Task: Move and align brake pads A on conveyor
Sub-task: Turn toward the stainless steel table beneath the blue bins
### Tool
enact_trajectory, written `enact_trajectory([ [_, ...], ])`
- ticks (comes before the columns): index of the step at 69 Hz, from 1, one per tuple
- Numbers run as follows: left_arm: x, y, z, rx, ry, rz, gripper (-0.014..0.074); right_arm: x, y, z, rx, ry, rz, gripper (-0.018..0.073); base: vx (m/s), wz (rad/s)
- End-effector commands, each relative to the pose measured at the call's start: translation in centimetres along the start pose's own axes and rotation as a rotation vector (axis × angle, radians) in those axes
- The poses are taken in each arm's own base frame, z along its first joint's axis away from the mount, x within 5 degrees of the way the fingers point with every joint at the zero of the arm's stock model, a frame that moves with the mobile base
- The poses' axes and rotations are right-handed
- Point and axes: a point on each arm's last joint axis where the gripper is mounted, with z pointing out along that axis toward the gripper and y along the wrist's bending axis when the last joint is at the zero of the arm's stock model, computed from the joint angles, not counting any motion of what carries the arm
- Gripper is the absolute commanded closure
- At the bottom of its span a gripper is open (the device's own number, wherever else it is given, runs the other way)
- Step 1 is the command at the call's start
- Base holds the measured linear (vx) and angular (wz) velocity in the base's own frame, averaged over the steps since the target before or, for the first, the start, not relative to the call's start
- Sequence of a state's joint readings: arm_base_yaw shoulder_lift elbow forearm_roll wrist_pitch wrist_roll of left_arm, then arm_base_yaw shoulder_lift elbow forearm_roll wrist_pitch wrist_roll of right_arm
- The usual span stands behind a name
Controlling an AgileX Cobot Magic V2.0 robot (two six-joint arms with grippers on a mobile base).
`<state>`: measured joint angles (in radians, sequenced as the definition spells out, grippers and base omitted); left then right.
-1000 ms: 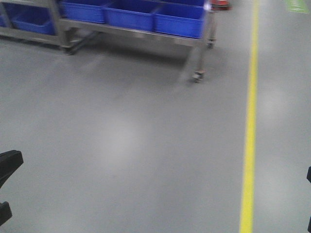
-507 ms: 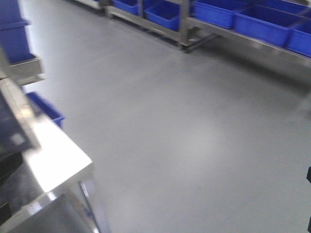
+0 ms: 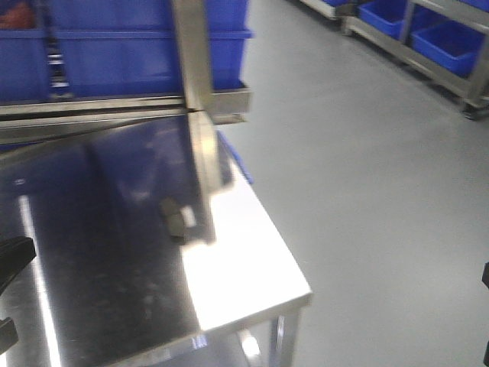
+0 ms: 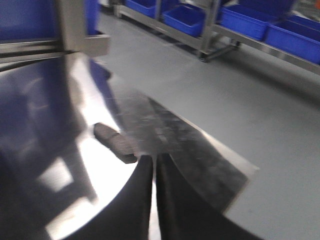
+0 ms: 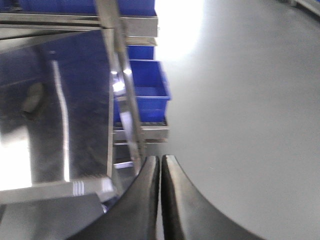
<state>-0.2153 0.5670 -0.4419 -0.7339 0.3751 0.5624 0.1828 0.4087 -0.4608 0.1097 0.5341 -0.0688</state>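
One dark grey oblong brake pad (image 3: pixel 174 216) lies on the shiny steel table (image 3: pixel 252 302); no other pad shows. In the left wrist view the same brake pad (image 4: pixel 114 142) lies just beyond and left of my left gripper (image 4: pixel 154 158), which is shut with nothing between its fingers. My right gripper (image 5: pixel 161 158) is also shut and empty, hanging over the grey floor beside the table's end. In that view the brake pad (image 5: pixel 32 97) is a blurred dark spot far to the left. The conveyor is out of view.
An upright steel post (image 3: pixel 191 53) rises from the table, with large blue bins (image 3: pixel 130 46) on a ledge behind it. A blue bin (image 5: pixel 147 85) sits low beside the table's end. Racks of blue bins (image 3: pixel 451 42) line the far right across open grey floor (image 3: pixel 382 191).
The front view has swung left: the floor with the yellow line and the bin rack slid away to the right, and the steel table with the pad now fills the left half.
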Motion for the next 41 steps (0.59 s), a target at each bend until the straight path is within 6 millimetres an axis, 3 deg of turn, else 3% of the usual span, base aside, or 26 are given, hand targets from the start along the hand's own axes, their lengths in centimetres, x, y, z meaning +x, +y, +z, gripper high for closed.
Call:
enact_trajectory([
  [1,-1.19,-0.05,-0.17,-0.01,-0.062,-0.009,0.0603,-1.43,-0.04,-0.28,0.007,-0.091,-0.001,0.0566,0.15,0.77],
  [18,-1.19,-0.05,-0.17,-0.01,-0.062,-0.009,0.0603,-1.43,-0.04,-0.28,0.007,-0.091,-0.001,0.0566,0.13,0.64],
  [41,-1.19,-0.05,-0.17,-0.01,-0.062,-0.009,0.0603,-1.43,-0.04,-0.28,0.007,-0.091,-0.001,0.0565,0.1,0.43],
])
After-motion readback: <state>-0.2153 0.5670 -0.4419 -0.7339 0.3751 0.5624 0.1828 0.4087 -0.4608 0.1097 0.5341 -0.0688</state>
